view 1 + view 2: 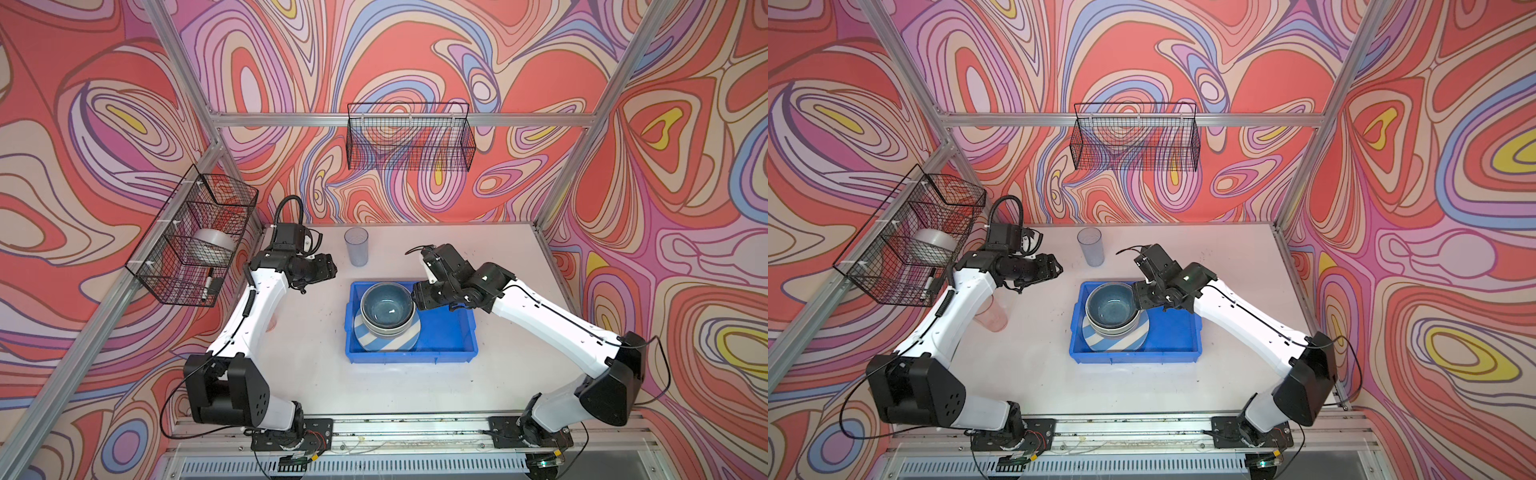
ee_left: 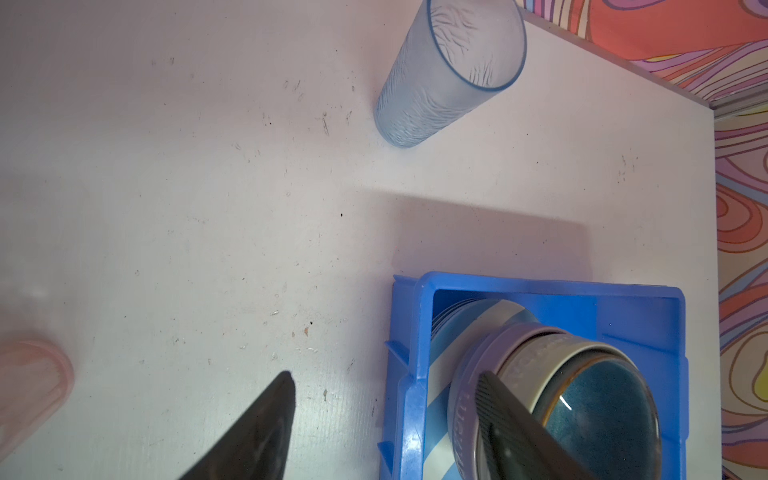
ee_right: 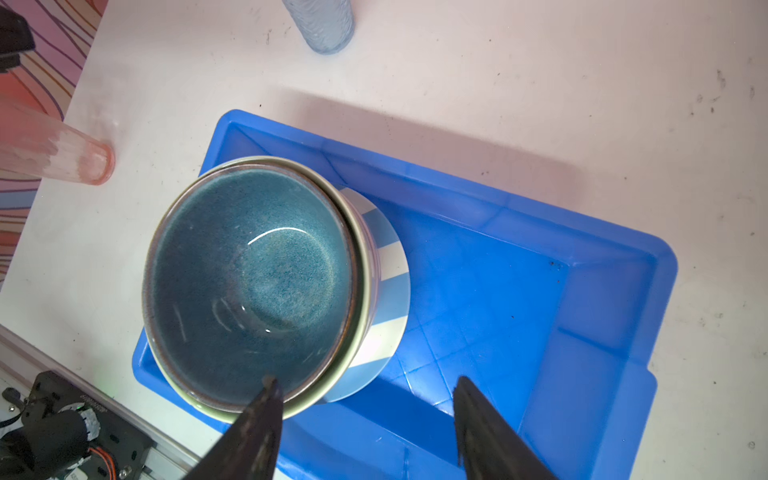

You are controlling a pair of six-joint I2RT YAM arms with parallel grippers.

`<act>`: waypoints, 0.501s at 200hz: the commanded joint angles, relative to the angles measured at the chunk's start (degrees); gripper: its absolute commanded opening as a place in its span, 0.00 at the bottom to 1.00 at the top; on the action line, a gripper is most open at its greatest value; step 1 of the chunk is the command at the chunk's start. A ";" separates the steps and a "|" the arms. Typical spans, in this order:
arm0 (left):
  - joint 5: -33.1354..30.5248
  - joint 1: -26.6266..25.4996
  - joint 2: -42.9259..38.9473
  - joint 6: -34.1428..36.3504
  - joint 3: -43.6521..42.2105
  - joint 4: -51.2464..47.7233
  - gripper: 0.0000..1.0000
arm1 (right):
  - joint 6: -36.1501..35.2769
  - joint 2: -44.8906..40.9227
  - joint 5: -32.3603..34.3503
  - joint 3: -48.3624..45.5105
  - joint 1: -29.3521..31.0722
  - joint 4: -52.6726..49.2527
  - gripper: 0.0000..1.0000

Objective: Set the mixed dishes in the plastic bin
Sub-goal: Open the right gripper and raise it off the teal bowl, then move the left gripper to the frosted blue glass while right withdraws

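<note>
Right tool (image 3: 365,380): jaws spread wide, gripping nothing; one fingertip is over the inner rim of the dark blue bowl (image 3: 249,282), the other over the bare floor of the blue plastic bin (image 3: 540,291).
Bowl stack: the dark blue bowl sits nested in a pale green bowl (image 3: 360,249), which sits in a lavender bowl (image 2: 459,399); all three are upright.
Plate: a blue-white striped plate (image 3: 390,266) lies flat under the bowls, at the left end of the bin in both top views.
Bin position: middle of the white worktop (image 1: 415,382), between the two arms.
Left tool (image 2: 385,375): jaws apart and empty, raised above the worktop near the bin's far left corner.
Bluish tumbler (image 1: 356,246): upright on the worktop behind the bin, apart from it.
Pink tumbler (image 1: 994,313): on the left side of the worktop, outside the bin, partly hidden by the left arm in a top view.
Wall baskets: a black wire basket (image 1: 174,286) on the left wall holds a white tape roll (image 1: 212,245); a second wire basket (image 1: 409,158) hangs on the back wall.
</note>
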 commanded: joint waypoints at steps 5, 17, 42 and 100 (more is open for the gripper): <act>1.45 0.28 5.60 -1.05 6.79 1.46 0.69 | 2.46 -4.34 2.56 -3.13 0.31 2.57 0.68; 1.24 0.28 8.94 -1.31 9.90 2.75 0.66 | 2.91 -5.66 2.89 -4.27 0.29 2.68 0.68; 2.06 0.28 16.33 -1.76 17.69 3.72 0.63 | 3.30 -7.58 4.04 -5.48 0.31 1.57 0.67; 5.13 0.28 32.37 -0.22 35.39 -1.52 0.55 | 3.89 -11.87 6.24 -7.56 0.29 -0.68 0.68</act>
